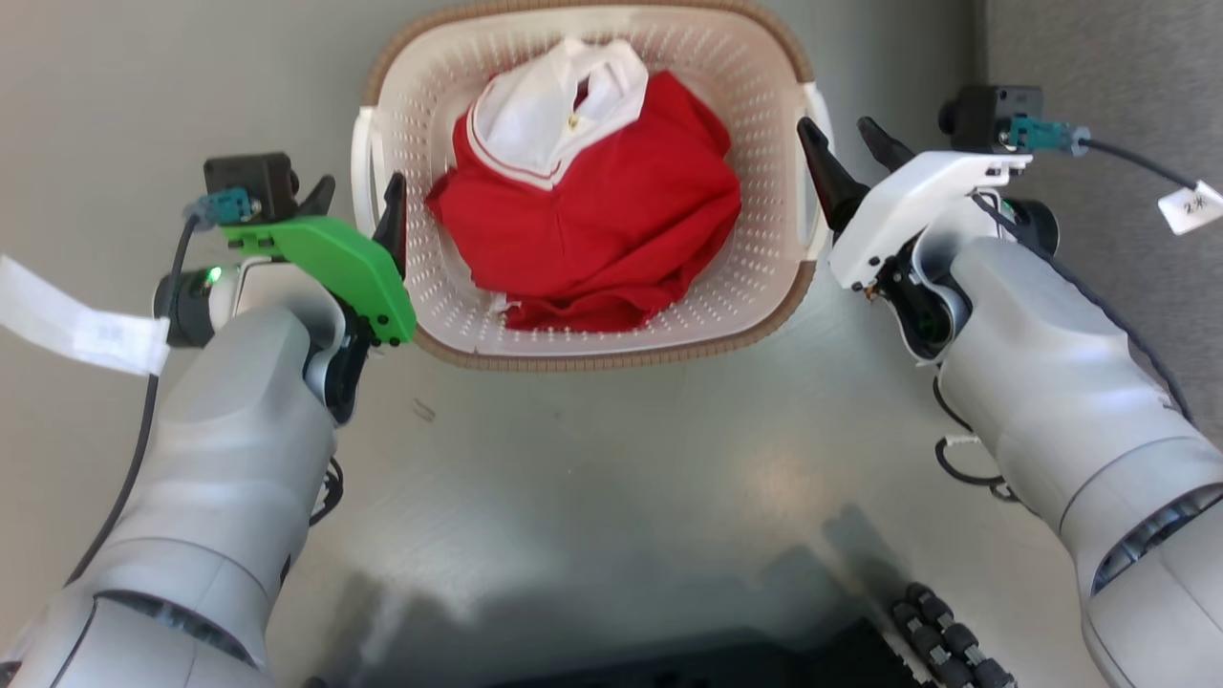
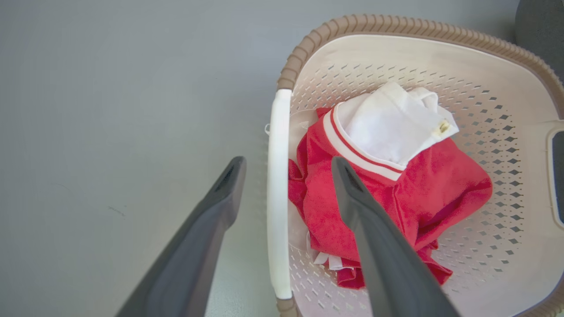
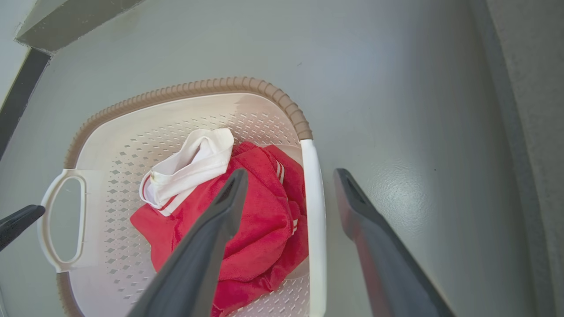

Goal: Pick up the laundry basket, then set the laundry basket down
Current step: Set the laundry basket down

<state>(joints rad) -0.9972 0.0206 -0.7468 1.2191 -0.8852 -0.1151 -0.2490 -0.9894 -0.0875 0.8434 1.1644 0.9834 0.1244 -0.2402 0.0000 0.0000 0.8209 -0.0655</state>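
Observation:
The laundry basket (image 1: 611,359) stands on the grey floor, cream-white and perforated with a brown rim. In it lies a red garment (image 1: 611,210) with a white collar piece (image 1: 545,115). My left gripper (image 1: 359,186) is open, one finger inside and one outside the left white handle (image 2: 278,176), as the left wrist view shows around my left gripper (image 2: 287,160). My right gripper (image 1: 834,126) is open too and straddles the right handle (image 3: 315,211) in the same way, seen at my right gripper (image 3: 290,172). Neither pair of fingers presses the handle.
A darker grey surface (image 1: 1099,57) runs along the right side. My dark base (image 1: 764,659) lies at the bottom edge. A paper tag (image 1: 76,330) hangs by the left wrist and another tag (image 1: 1194,205) by the right.

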